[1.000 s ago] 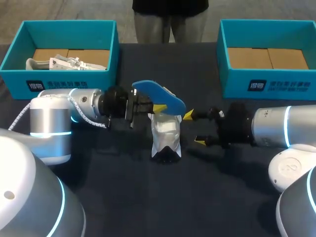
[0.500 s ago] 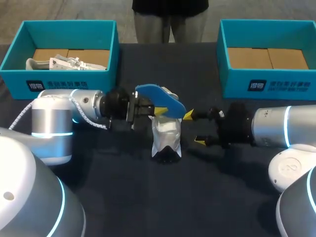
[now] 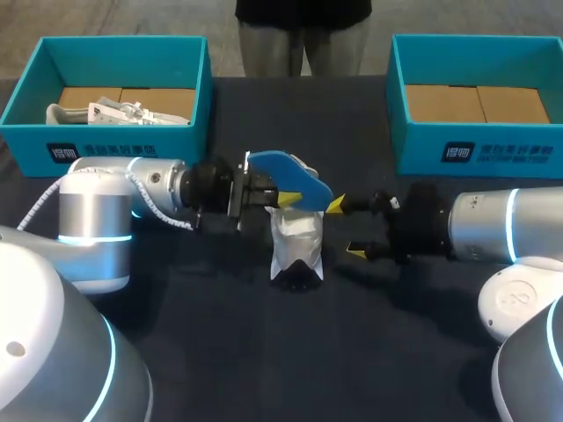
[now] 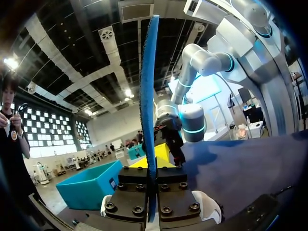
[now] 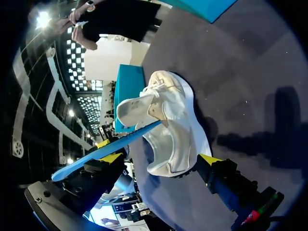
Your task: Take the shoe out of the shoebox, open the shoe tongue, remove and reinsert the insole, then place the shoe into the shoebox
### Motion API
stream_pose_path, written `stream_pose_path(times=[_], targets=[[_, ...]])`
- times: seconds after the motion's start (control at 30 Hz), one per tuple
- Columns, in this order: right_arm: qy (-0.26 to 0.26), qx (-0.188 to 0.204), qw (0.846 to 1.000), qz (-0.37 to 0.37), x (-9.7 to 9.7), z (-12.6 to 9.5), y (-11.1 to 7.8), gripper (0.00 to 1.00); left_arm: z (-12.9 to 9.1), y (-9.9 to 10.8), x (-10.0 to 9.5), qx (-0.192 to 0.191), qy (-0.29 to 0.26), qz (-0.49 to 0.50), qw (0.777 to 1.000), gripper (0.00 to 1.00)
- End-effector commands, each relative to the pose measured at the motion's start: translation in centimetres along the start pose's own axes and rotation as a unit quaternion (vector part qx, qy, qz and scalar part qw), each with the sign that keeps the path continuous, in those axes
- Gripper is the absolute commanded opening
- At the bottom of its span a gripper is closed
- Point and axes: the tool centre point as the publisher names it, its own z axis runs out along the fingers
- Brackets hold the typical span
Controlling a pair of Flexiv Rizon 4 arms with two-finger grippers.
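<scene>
Clamping insole (image 3: 286,170) in left gripper (image 3: 283,195), holding right gripper (image 3: 346,229) open beside shoe (image 3: 297,239); risking insole snagging collar, tipping unbraced shoe.

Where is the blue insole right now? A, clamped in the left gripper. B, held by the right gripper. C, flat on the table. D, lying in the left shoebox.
A: the left gripper is shut on the blue insole, holding it by the white shoe.

shoe (image 3: 297,237): white, upright | insole (image 3: 286,171): blue, on edge above it (tip at opening)
</scene>
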Motion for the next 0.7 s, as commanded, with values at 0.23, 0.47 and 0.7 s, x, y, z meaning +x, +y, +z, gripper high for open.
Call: stream_pose_path(times=[0.23, 0.47, 0.7], targets=[[-0.002, -0.002, 1.0, 0.0, 0.1, 0.1, -0.1, 1.0, -0.1, -1.5, 0.5, -0.014, 0.0, 0.024, 1.0, 0.0], [-0.002, -0.002, 1.0, 0.0, 0.1, 0.1, -0.1, 1.0, 0.0, -1.8, 1.0, -0.031, 0.007, 0.036, 0.999, 0.0], [-0.002, -0.002, 1.0, 0.0, 0.1, 0.1, -0.1, 1.0, -0.3, -2.0, 1.4, -0.052, 0.005, 0.053, 0.997, 0.0]])
